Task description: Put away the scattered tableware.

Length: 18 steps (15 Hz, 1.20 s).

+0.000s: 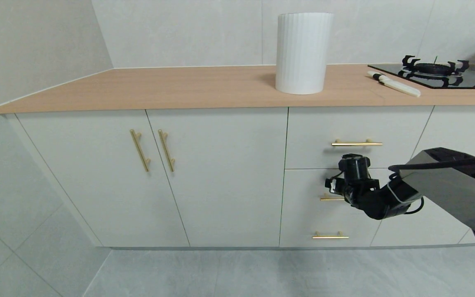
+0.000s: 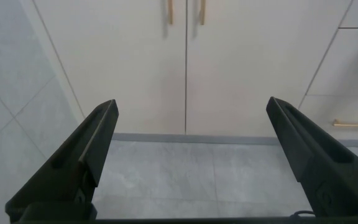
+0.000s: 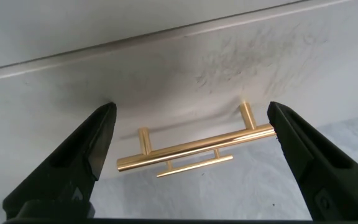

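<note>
Knife (image 1: 394,84), white-bladed, lies flat on the wooden counter (image 1: 179,86), just beside the stove (image 1: 435,74) and apart from the tall white ribbed canister (image 1: 302,53) that stands upright to its left. No other loose tableware is visible on the counter. Right gripper (image 1: 335,186) sits low, at the front of the drawer stack and level with the middle drawer (image 1: 303,185). In the right wrist view, the right gripper (image 3: 190,112) has its jaws spread wide with nothing in them, and the gold bar handle (image 3: 194,148) lies across the gap between the two fingers. Whether the fingers touch the bar cannot be told. Left gripper (image 2: 191,102) hangs lower still, facing the base of the cabinet doors (image 2: 185,62) and the grey floor (image 2: 191,174), with jaws fully apart and empty. All three drawers look closed. Judgement: the task is at its very start. Nothing is put away, and the step in hand seems to be taking hold of the drawer handle. Left to do: close on the bar, pull the drawer out, fetch the knife from the counter, place it inside and shut the drawer.
</note>
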Motion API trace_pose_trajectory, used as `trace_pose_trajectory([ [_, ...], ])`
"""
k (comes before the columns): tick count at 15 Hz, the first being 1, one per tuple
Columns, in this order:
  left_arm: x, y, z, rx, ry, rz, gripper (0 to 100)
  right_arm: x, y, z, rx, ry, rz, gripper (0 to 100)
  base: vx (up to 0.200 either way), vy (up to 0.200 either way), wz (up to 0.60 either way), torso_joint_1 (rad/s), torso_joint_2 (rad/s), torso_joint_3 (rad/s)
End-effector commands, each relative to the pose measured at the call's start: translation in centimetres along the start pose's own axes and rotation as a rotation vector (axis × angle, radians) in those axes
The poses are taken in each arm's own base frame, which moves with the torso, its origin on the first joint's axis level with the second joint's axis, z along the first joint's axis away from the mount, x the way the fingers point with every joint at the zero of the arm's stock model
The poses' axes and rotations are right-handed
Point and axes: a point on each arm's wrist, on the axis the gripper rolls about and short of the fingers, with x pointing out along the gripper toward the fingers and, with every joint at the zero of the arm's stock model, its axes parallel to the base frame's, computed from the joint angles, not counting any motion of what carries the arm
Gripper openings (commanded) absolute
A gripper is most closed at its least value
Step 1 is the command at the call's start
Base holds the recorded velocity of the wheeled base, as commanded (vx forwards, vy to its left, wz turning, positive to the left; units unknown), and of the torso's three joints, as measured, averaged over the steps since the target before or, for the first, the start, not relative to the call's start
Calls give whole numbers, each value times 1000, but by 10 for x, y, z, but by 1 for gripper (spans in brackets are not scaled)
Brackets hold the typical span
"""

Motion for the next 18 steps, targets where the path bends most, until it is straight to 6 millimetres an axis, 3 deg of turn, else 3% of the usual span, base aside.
trace_pose_trajectory([
  [1,0,0,0,0,0,0,100,0,-2,3,8,-11,-5,100,0,0,0,0,0,0],
  [4,0,0,0,0,0,0,100,-11,-7,12,12,-16,-4,100,0,0,0,0,0,0],
  [6,0,0,0,0,1,0,100,-44,-15,36,27,-44,5,100,0,0,0,0,0,0],
  [10,0,0,0,0,0,0,100,-153,-56,69,76,-137,33,100,0,0,0,0,0,0],
  [13,0,0,0,0,0,0,100,-236,-97,64,87,-204,32,100,0,0,0,0,0,0],
  [14,0,0,0,0,0,2,100,-247,-103,65,93,-225,27,100,0,0,0,0,0,0],
  [16,0,0,0,0,1,0,100,-315,-136,69,54,-391,-37,100,0,0,0,0,0,0],
  [18,0,0,0,0,1,2,100,-359,-162,64,-54,-513,-108,100,0,0,0,0,0,0],
])
